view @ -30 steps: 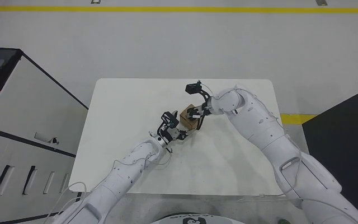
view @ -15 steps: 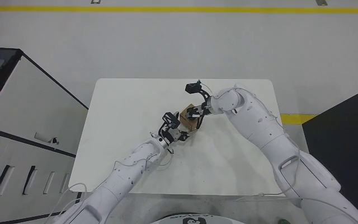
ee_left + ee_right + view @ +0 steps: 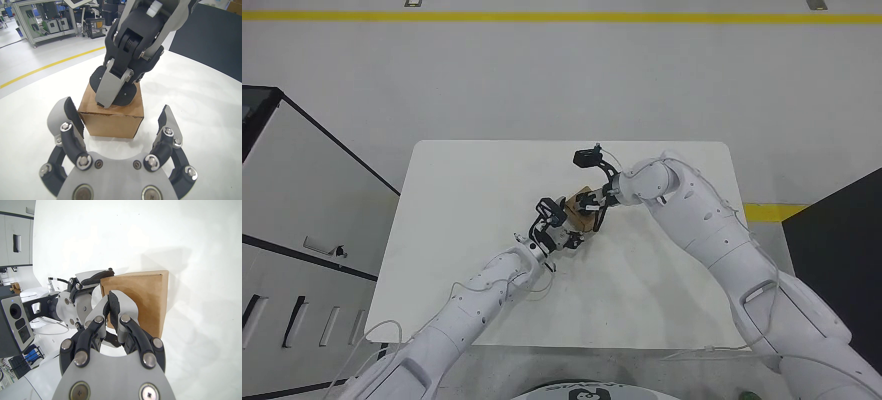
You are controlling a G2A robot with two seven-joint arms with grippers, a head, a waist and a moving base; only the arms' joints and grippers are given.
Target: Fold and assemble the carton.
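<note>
Box: small brown cardboard carton (image 3: 111,125) on white table (image 3: 189,94).
Right gripper (image 3: 112,303): jaws together, pressing its top.
Left gripper (image 3: 118,111): jaws apart, straddling the near face.
Care: close evenly, with the top pinned.

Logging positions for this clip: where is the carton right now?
In the top view the carton sits near the white table's centre, under the shut right gripper resting on its top, with the open left gripper beside it.

Right pincer (image 3: 110,98) over carton (image 3: 113,124) top
</note>
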